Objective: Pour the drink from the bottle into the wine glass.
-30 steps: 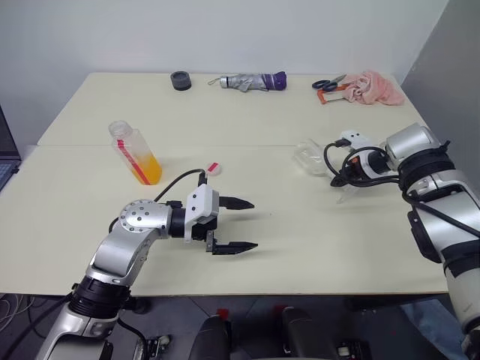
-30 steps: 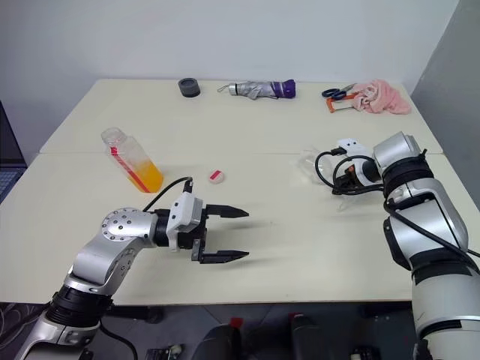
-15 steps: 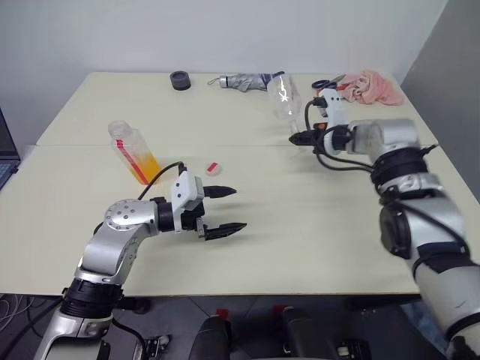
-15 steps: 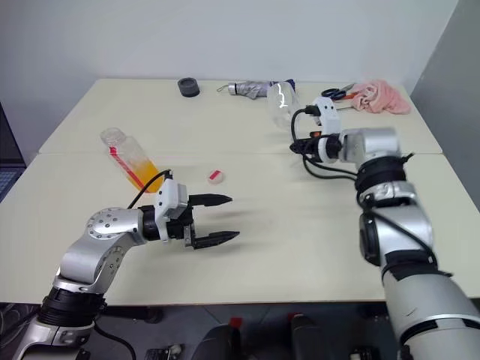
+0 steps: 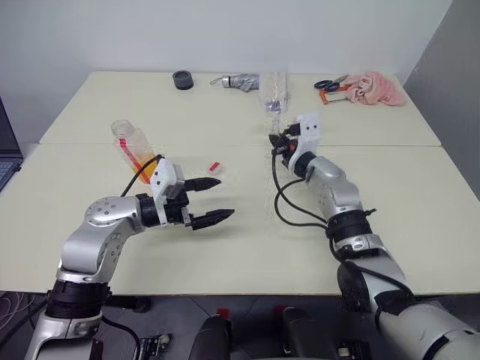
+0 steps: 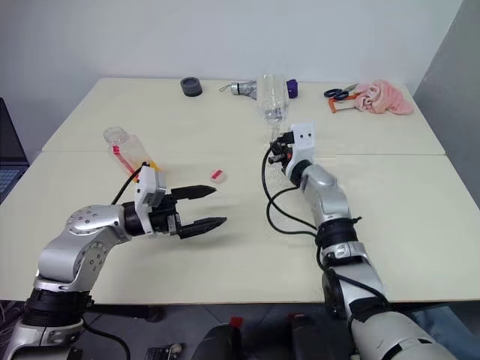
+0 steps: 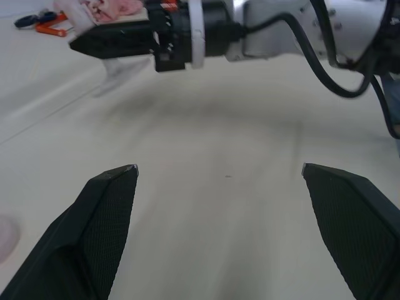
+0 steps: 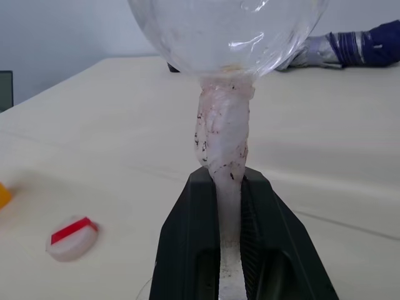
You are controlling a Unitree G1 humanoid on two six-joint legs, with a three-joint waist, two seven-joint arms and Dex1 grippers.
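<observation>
The bottle (image 5: 132,147) stands uncapped on the table's left side, with the orange drink (image 5: 145,170) in its lower part. Its red-and-white cap (image 5: 214,166) lies on the table beside it. My left gripper (image 5: 225,196) is open and empty, hovering just right of the bottle, its white wrist housing hiding the bottle's base. My right gripper (image 8: 229,206) is shut on the stem of the wine glass (image 5: 274,94). It holds the glass upright above the middle of the table, and the bowl (image 8: 228,31) is empty.
Along the far edge lie a black tape roll (image 5: 180,79), a grey-purple folded umbrella (image 5: 238,81), scissors (image 5: 328,85) and a pink cloth (image 5: 371,86). A laptop (image 6: 10,150) stands off the table's left side. A seam (image 5: 390,145) runs across the tabletop.
My right arm swung from the table's right side to its middle, carrying the wine glass and bringing it upright. My left gripper drew back a little toward the bottle and rolled, staying open.
</observation>
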